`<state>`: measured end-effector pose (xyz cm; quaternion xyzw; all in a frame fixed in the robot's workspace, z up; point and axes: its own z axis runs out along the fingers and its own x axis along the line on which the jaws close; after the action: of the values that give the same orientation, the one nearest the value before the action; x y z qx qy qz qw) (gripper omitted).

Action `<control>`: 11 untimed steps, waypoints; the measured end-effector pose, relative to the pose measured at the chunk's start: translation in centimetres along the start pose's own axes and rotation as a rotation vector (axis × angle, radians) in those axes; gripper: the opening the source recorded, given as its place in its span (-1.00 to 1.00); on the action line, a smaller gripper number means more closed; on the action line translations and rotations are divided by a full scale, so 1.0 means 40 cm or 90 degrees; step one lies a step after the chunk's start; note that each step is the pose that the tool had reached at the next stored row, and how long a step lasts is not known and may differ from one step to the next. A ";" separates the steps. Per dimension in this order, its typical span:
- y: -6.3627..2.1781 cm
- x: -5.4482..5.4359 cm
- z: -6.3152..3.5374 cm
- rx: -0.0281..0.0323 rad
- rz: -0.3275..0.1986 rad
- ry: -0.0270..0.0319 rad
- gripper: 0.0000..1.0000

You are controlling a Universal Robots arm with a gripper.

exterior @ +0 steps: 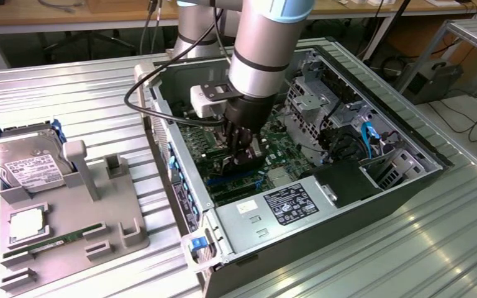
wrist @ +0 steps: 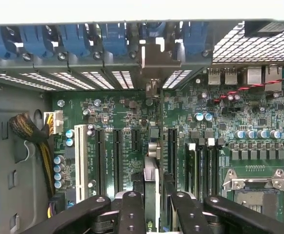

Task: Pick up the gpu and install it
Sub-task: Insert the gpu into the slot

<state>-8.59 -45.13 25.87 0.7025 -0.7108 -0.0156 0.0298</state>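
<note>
Gripper (exterior: pixel 247 158) is reaching down inside the open computer case (exterior: pixel 404 186), fingers (wrist: pixel 132 214) partly closed and clamping the gpu (wrist: pixel 152 187) edge-on, card standing upright over the motherboard (wrist: pixel 230 141) expansion slots (wrist: pixel 117 156).

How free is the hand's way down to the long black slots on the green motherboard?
Probably free: the hand is inside the open grey computer case, gripping the thin black card edge-on just above the long black slots of the green motherboard; no cable crosses there.
</note>
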 end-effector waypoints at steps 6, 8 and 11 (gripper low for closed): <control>0.000 0.000 0.006 -0.0011 0.000 0.0004 -0.47; 0.000 0.000 0.008 -0.0011 0.000 0.0004 -0.47; -0.001 0.000 0.011 -0.0011 0.000 0.0003 -0.47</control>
<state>-8.59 -45.15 25.44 0.7025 -0.7108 -0.0160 0.0305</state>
